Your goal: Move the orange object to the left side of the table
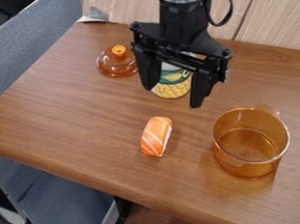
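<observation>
The gripper point(173, 97) hangs over the table point(61, 105), its two fingers spread wide with nothing between them. The sushi point(156, 136), presumably the orange object meant, lies on the table just past the fingertips, on the camera side of the gripper. It is likely a toy: light, firm or slightly yielding, hardly fragile, with a smooth skin that might slip if pinched near an end. The best hold is at mid-length, one finger on each long flank, low enough to catch the pale base as well as the rounded orange top.

Its long axis runs from the gripper's side towards the camera, the far end leaning a little to the view's right. The line between the fingers crosses that axis, though not quite squarely, so a small wrist turn may help. The can point(171, 89) stands behind the fingers; the lid point(116, 68) is beyond them to the view's left, and the pot point(237, 168) to their right, nearer the camera.
</observation>
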Motion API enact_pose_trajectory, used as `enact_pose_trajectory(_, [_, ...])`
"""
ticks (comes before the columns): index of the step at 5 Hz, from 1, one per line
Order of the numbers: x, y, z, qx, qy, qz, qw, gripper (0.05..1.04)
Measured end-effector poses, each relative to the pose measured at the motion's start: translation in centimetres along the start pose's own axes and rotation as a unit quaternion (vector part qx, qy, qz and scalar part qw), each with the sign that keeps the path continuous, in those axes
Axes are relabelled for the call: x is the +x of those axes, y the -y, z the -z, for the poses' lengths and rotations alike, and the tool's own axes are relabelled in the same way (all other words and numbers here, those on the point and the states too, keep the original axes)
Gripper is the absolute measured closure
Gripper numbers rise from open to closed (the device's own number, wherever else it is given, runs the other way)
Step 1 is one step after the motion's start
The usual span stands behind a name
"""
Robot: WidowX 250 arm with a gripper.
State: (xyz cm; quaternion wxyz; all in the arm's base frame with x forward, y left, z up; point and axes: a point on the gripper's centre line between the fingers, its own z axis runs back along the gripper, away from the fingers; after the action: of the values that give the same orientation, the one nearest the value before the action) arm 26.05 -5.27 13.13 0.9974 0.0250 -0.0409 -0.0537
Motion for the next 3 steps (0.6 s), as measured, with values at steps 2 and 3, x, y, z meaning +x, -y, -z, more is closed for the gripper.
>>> enact_pose_trajectory(2, [0.1,0.2,3.1,0.006,-0.039,-0.005,0.9992,0.084])
enact_pose_trajectory(3, [0.3,-0.7,4.5,0.002,-0.050,-0.028,0.9983,0.084])
